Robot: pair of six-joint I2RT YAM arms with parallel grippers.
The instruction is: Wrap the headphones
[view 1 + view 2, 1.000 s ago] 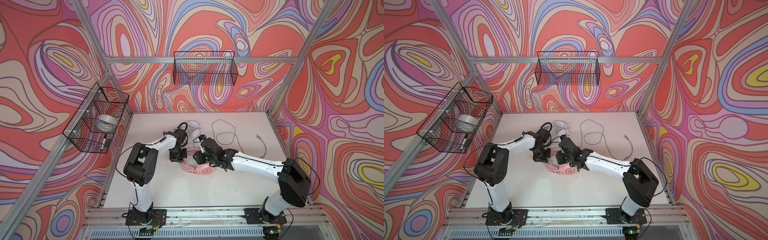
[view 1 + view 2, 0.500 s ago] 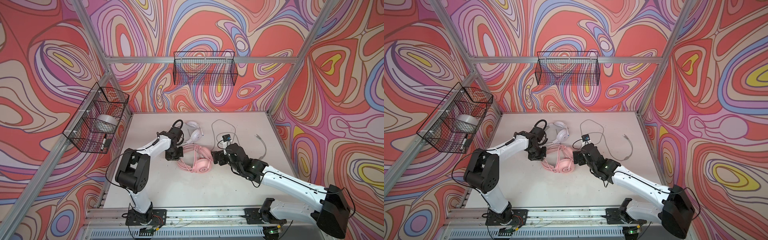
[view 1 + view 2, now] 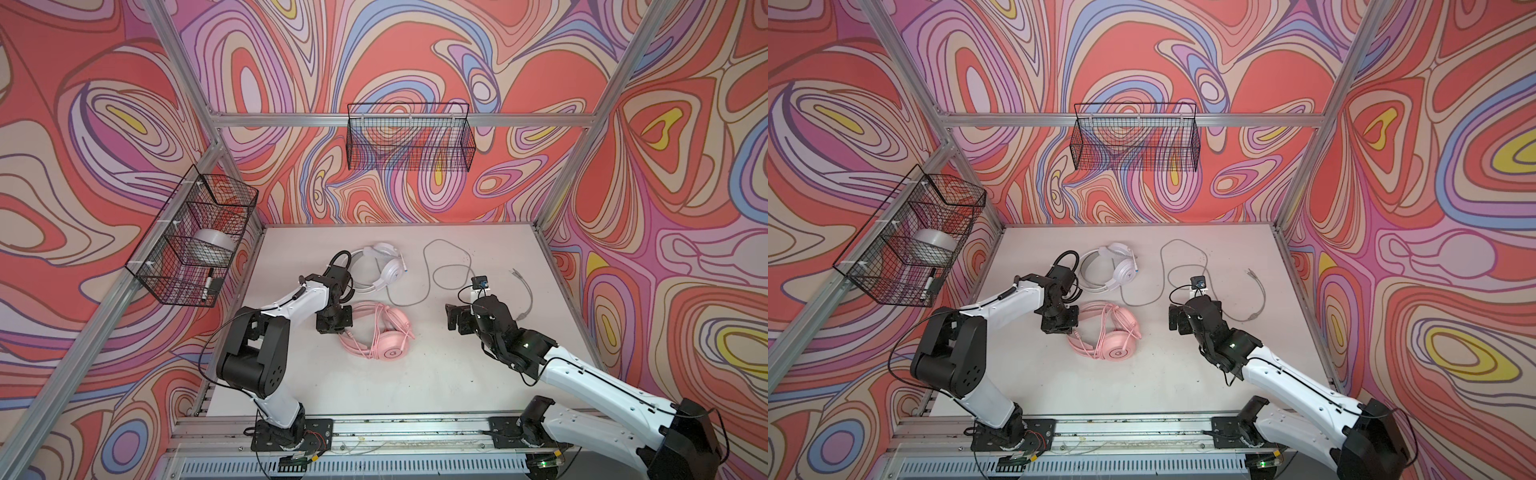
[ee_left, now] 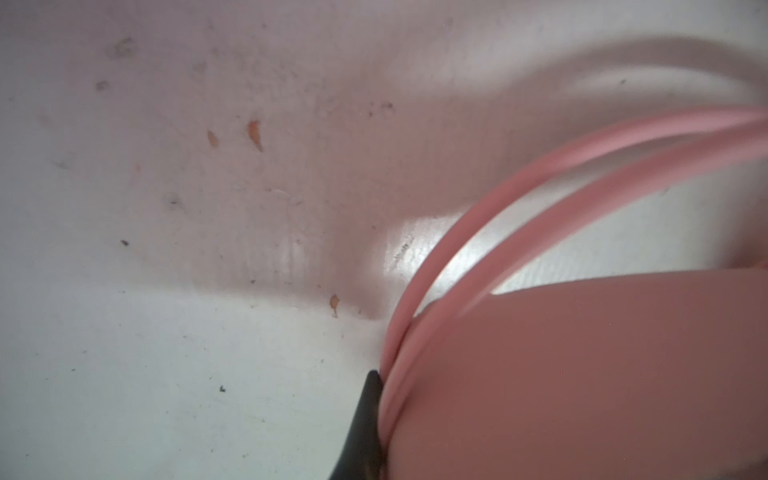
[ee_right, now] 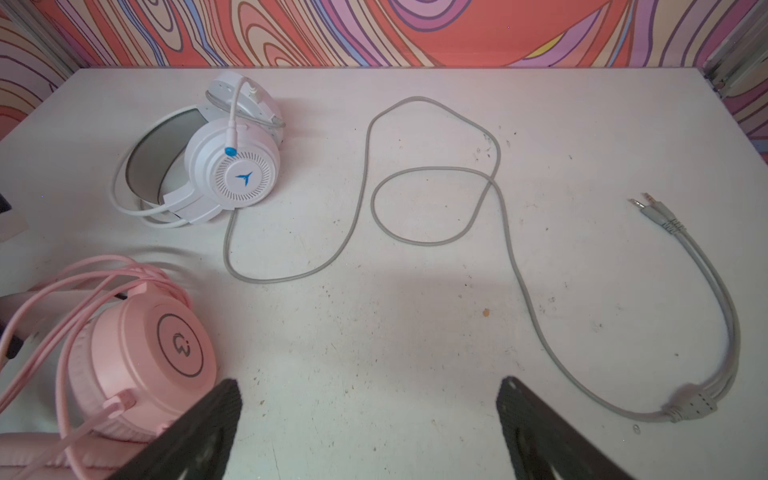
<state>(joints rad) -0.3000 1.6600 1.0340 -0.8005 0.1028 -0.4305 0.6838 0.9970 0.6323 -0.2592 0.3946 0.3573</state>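
Note:
The pink headphones lie mid-table with their pink cable looped over the band and earcups. My left gripper sits at their left edge, shut on the pink cable; one black finger shows against the cable. The white headphones lie behind, their grey cable trailing loose to the right. My right gripper hangs open and empty, right of the pink pair.
The grey cable's plugs rest near the right wall. A wire basket on the left wall holds a tape roll and a marker. Another wire basket hangs on the back wall. The white table is speckled.
My right gripper let go at the pink headphones, opened wide and pulled back to the right. The left gripper stayed shut and shifted slightly left.

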